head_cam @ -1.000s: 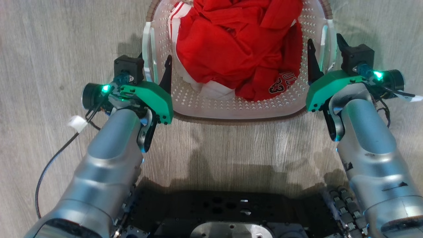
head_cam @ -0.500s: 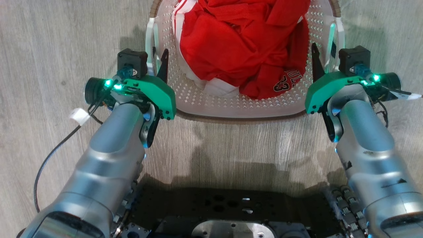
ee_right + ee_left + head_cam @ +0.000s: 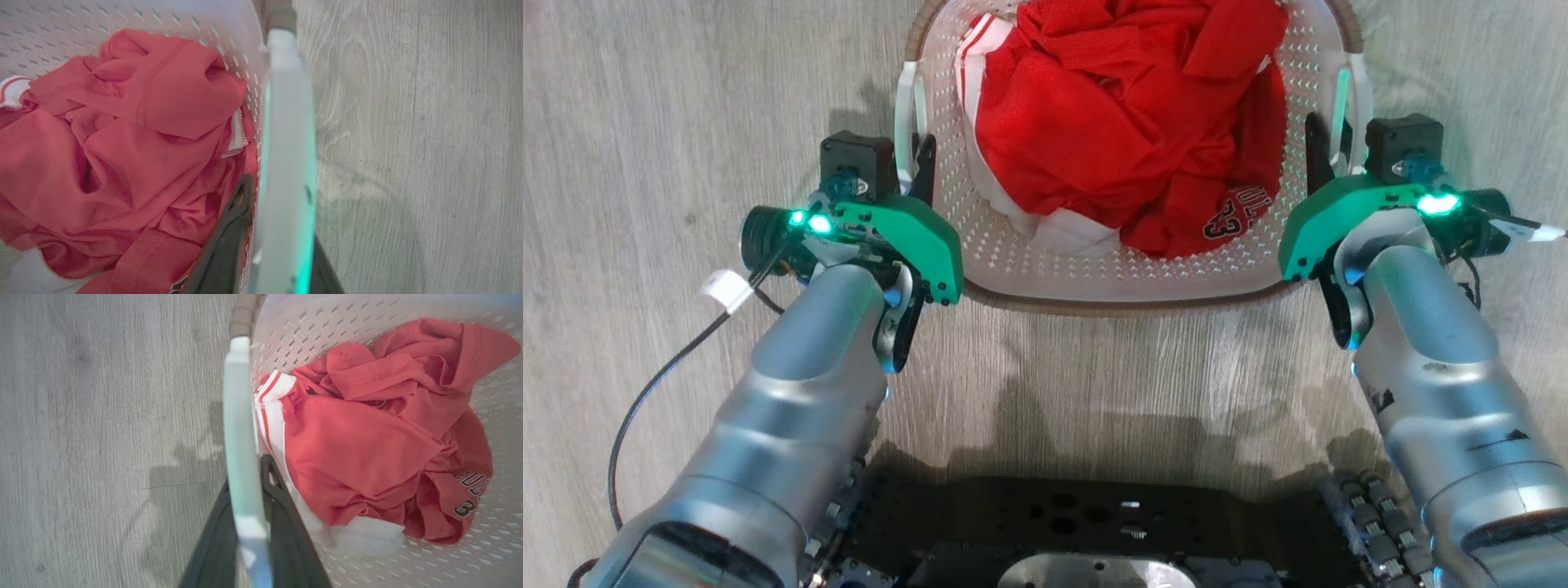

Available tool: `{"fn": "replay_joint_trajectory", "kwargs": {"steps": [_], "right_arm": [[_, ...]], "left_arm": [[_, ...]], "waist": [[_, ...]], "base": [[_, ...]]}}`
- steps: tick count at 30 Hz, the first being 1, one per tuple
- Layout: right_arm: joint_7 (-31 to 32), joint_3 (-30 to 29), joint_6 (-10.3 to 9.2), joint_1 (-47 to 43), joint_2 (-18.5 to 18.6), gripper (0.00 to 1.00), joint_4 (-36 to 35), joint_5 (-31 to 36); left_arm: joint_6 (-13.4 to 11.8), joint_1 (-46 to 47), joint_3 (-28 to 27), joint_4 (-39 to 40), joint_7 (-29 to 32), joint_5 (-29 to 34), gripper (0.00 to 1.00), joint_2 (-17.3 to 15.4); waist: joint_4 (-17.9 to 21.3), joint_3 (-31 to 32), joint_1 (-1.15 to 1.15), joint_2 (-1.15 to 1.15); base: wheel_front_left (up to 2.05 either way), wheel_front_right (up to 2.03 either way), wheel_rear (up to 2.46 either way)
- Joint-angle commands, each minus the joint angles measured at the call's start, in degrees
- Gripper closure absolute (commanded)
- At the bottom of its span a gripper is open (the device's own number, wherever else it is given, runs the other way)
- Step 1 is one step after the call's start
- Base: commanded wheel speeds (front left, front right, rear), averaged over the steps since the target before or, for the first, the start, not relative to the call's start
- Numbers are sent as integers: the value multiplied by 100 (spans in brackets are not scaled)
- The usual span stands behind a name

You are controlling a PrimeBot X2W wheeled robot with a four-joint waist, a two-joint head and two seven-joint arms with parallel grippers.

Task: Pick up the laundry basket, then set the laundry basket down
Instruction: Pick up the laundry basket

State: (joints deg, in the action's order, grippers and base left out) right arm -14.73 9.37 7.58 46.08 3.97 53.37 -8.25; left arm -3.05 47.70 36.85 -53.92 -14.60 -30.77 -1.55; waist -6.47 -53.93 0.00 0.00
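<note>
- Nearest the robot's base: bare wood floor (image 3: pixel 1094 367).
- Left gripper (image 3: pixel 908 159) and right gripper (image 3: pixel 1339 147): jaws of each clenched on a side handle of the laundry basket (image 3: pixel 1127 269), just ahead; can't tell if it's off the floor.
- Best to raise both arms evenly, or the red clothes (image 3: pixel 1127 139) could tip out.

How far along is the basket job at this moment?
Done: the left tool and right tool each straddle a side handle of the laundry basket, seemingly clamped. In hand: the lift; whether the basket has left the floor I cannot tell. Left: raising it clear, then setting it down.
</note>
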Motion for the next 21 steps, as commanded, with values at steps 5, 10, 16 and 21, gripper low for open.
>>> {"fn": "replay_joint_trajectory", "kwargs": {"steps": [5,10,16,21], "right_arm": [[-27,359,-9,-275,-109,100,253,-218],[-27,538,-9,-303,-109,100,445,-449],[-27,850,-9,-402,-109,100,730,-807],[-27,1221,-9,-582,-109,100,965,-1173]], "left_arm": [[-29,-228,-41,-9,-40,-66,100,-132],[-40,-331,-34,-91,-40,-111,100,-132],[-27,-544,20,-262,-40,-205,100,-132],[-8,-796,92,-432,-40,-319,100,-132]], "waist": [[55,336,0,0],[104,600,0,0],[170,1066,0,0],[222,1550,0,0]], "base": [[0,0,0],[0,0,0],[0,0,0],[0,0,0]]}}
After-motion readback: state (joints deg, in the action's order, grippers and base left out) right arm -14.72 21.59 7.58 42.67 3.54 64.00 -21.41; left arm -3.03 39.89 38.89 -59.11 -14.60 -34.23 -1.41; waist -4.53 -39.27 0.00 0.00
